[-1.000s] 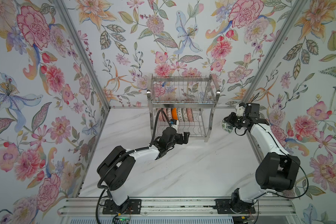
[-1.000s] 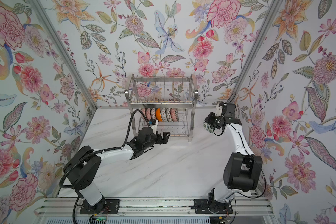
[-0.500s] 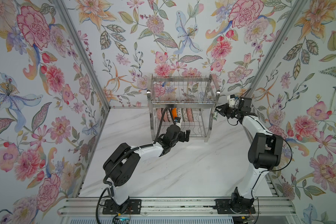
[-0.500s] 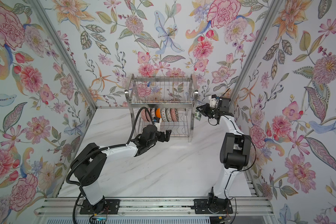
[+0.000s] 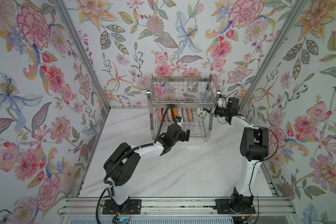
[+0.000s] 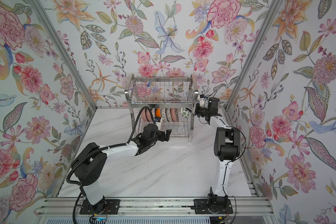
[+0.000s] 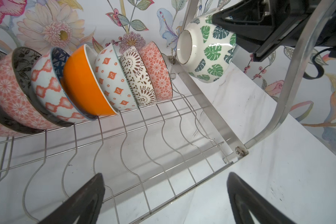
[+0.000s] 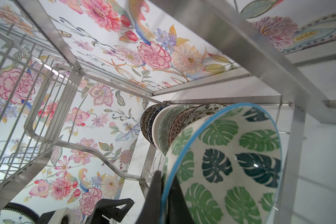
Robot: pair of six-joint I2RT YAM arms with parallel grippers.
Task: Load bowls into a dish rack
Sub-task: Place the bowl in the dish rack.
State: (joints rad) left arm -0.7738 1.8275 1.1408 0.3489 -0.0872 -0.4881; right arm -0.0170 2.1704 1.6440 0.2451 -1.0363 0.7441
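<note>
**Placing step, read from near to far.** Nearest you, no bowls are showing on the white marble-look tabletop (image 5: 182, 170), so you are probably handling the last one. Your left gripper (image 5: 185, 134) is hanging just in front of the lower tier of the shiny two-tier stainless steel wire dish rack (image 5: 182, 80). Its black fingers (image 7: 81, 201) are standing wide apart and holding nothing, and it is sitting much where it was a second ago.

Behind it, the wavy lower wires (image 7: 163, 135) are carrying a row of patterned ceramic bowls (image 7: 136, 77). These are standing on edge at the back of the tier and leaning on one another, the plain orange-sided bowl (image 7: 81, 83) among them.

Beyond the row's right end, the round white ceramic bowl printed with green leaves (image 7: 208, 48) is hanging tilted on its side. It is hanging clear of the wires and just apart from the pink-patterned end bowl. Your right gripper (image 5: 209, 112) is pinching its rim, one finger inside and one outside, and is reaching in past the rack's curved side leg (image 7: 291, 77).

A second ago this arm was holding the leaf bowl out beside the rack, well to its right; now the bowl is passing inside the frame. By judgement, what is remaining is lowering it onto the free wires beside the row, minding the side leg and the neighbouring bowl
</note>
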